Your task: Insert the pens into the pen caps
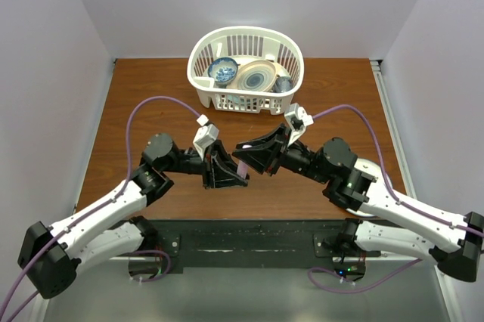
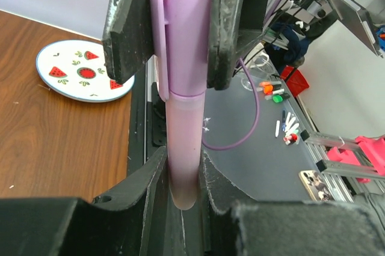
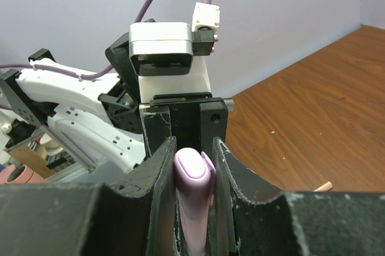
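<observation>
Overhead, left gripper [image 1: 231, 172] and right gripper [image 1: 249, 159] meet tip to tip over table [image 1: 151, 88], elbows bent outward; left wrist view alone shows whole lilac highlighter [image 2: 183, 142]: barrel clamped by left, cap [image 2: 183, 21] clamped by right; watermelon plate [image 2: 78, 70] beside.

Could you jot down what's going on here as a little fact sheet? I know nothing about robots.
Surface: wooden table
Left end effector: shut on the lilac highlighter, gripping its barrel
Right end effector: shut on the highlighter cap
Cap status: sitting over the barrel's end
Far side: white basket holding dishes
Also there: watermelon-print plate lying on the table
</observation>
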`<state>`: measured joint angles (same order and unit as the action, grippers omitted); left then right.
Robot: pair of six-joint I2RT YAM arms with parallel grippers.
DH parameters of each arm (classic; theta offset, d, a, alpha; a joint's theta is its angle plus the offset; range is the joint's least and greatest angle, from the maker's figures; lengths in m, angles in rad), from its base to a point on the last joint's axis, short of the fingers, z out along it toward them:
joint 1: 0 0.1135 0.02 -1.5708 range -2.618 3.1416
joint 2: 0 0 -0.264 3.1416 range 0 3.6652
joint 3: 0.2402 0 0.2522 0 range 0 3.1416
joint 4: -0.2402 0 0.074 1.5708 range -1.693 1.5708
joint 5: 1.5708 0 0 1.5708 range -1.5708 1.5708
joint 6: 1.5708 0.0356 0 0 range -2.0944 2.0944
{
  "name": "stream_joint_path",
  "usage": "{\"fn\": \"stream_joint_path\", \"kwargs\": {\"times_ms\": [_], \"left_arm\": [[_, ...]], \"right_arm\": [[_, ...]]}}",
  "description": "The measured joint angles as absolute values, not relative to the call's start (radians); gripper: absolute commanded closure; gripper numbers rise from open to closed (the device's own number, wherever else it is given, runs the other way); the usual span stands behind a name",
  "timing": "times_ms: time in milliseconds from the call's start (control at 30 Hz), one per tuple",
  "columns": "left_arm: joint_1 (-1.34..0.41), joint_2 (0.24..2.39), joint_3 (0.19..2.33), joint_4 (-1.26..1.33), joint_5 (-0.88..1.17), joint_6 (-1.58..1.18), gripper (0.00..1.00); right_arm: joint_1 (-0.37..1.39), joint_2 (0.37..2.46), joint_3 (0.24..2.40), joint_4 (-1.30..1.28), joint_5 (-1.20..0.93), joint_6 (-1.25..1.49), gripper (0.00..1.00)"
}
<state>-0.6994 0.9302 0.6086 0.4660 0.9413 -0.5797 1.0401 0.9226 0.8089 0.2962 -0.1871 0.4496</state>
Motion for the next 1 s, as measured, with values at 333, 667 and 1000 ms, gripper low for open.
{"fn": "stream_joint_path", "kwargs": {"times_ms": [333, 667, 1000], "left_arm": [[-0.669, 0.961, 0.651, 0.425, 0.999, -0.564, 1.0], [-0.596, 0.965, 0.696, 0.382, 1.056, -0.564, 1.0], [-0.56, 0.973, 0.746, 0.364, 1.117, -0.575, 1.0]], "right_arm": [[1.063, 0.935, 0.786, 0.357, -0.136, 0.45, 1.0], [1.098, 0.945, 0.796, 0.367, -0.062, 0.408, 1.0], [1.138, 0.952, 0.81, 0.391, -0.007, 0.373, 1.0]]}}
